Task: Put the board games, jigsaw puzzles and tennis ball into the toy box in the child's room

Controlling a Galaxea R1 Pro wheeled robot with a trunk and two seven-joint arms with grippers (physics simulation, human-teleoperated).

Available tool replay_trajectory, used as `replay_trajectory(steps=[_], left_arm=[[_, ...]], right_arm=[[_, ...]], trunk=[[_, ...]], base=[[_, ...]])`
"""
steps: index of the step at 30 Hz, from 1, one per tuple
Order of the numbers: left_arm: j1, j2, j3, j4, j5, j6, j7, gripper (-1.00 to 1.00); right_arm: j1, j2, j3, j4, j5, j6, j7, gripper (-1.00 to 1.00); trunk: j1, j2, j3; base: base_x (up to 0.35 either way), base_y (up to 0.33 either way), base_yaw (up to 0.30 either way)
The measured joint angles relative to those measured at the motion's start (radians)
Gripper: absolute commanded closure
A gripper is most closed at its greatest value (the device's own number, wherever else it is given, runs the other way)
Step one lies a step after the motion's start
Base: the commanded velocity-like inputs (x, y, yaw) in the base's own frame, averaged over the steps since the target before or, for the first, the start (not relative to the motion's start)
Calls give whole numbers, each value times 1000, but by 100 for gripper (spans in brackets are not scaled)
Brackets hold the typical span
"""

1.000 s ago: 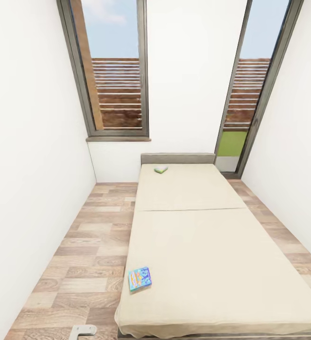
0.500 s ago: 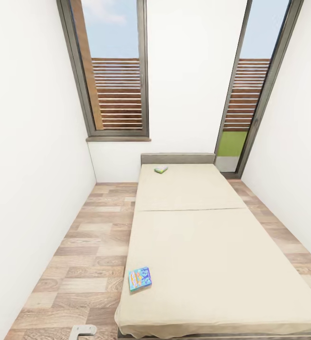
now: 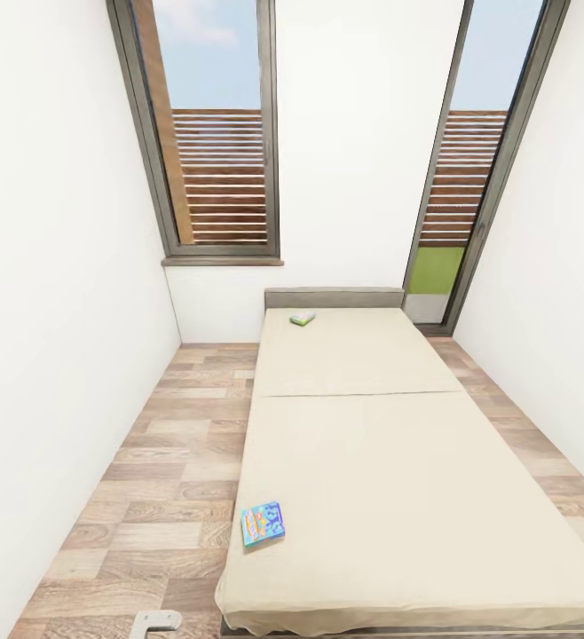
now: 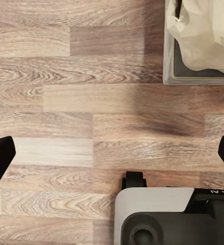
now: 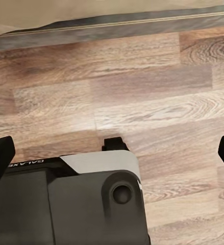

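A blue board game, a thin, stiff printed box, lies near the foot corner of the bed; a white-green one rests by the headboard. Both look light, best pinched across their edges off the soft beige mattress. Left end effector and right end effector hang spread wide over the wood-plank floor.

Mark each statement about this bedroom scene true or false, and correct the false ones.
1. The blue board game lies near the foot of the bed. True.
2. The white-green board game lies on the floor. False: it rests on the mattress near the headboard.
3. The left end effector is wide open above wooden floor. True.
4. The right end effector grips a game box. False: it is open and empty.
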Motion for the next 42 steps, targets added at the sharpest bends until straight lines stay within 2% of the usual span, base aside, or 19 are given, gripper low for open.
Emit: replay_trajectory(steps=[42], left_arm=[[0,0,0,0,0,-1,0,-100]], right_arm=[[0,0,0,0,-1,3,0,-100]], trunk=[[0,0,0]], base=[[0,0,0]])
